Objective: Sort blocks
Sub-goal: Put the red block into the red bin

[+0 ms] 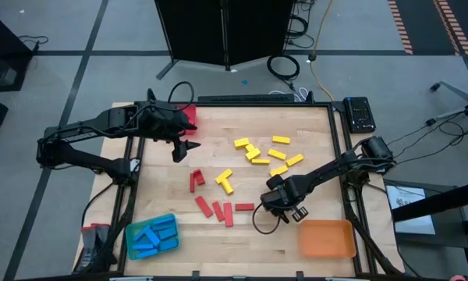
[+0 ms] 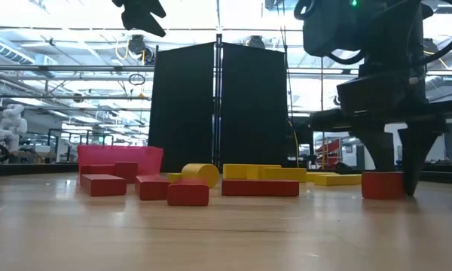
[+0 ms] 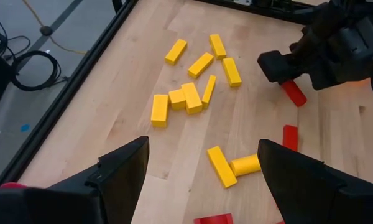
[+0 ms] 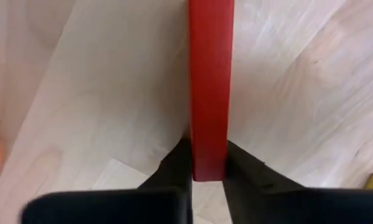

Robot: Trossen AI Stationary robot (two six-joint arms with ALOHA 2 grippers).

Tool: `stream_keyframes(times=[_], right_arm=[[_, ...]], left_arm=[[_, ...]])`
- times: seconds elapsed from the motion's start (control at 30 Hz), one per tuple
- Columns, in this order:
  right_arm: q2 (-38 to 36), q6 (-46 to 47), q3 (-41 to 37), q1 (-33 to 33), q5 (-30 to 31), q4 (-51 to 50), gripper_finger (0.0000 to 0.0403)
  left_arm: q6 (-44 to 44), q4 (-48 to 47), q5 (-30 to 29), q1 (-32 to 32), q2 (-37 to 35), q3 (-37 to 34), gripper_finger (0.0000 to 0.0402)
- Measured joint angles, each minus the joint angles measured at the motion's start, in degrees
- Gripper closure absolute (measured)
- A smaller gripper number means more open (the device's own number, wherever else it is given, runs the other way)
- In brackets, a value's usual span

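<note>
Red blocks lie flat on the wooden table's middle, and yellow blocks lie scattered toward the far right. My right gripper points down at the near right and is shut on one red block that lies on the table. My left gripper hangs open, high over the far left of the table, with nothing between its fingers. In the low view the left gripper shows at the top, well above the blocks. My right gripper pinches the red block's two long sides near one end between its two fingers. The fingers come from above, pointing down, and lie across the block. The block rests flat on the table.
A blue tray with blue blocks stands at the near left corner. An orange tray stands at the near right, close to my right gripper. A red tray stands at the far left, under the left arm.
</note>
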Motion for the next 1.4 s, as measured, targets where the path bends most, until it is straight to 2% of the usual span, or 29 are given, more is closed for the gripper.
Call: stream_keyframes(times=[0.27,0.43,0.6,0.77,1.0,1.23,1.4], right_arm=[[0.07,4.7,1.67,-1.77,0.91,0.15,0.0363],[-2.62,4.09,9.41,-5.47,1.2,-0.41,0.0363],[-8.44,4.73,20.62,-11.79,4.68,0.25,0.0363],[-15.04,7.02,29.05,-17.44,4.83,12.57,0.0363],[-21.06,6.25,31.3,-22.54,4.89,27.38,0.0363],[-20.85,5.6,31.36,-25.52,6.28,33.05,0.0363],[-18.82,4.98,31.28,-25.79,5.53,37.88,0.0363]], left_arm=[[0.02,0.04,-0.27,0.0,0.0,0.0,0.0094],[0.06,1.07,-1.72,0.01,0.0,0.0,0.0094],[0.3,5.79,-3.66,0.02,0.0,0.0,0.0094],[0.65,17.9,-4.74,0.02,0.0,0.0,0.0094],[3.29,38.82,-4.36,0.02,-0.02,0.0,0.0094],[3.5,59.63,1.36,0.01,1.88,0.0,0.0094],[3.5,62.96,1.54,0.02,5.55,0.0,0.0094]])
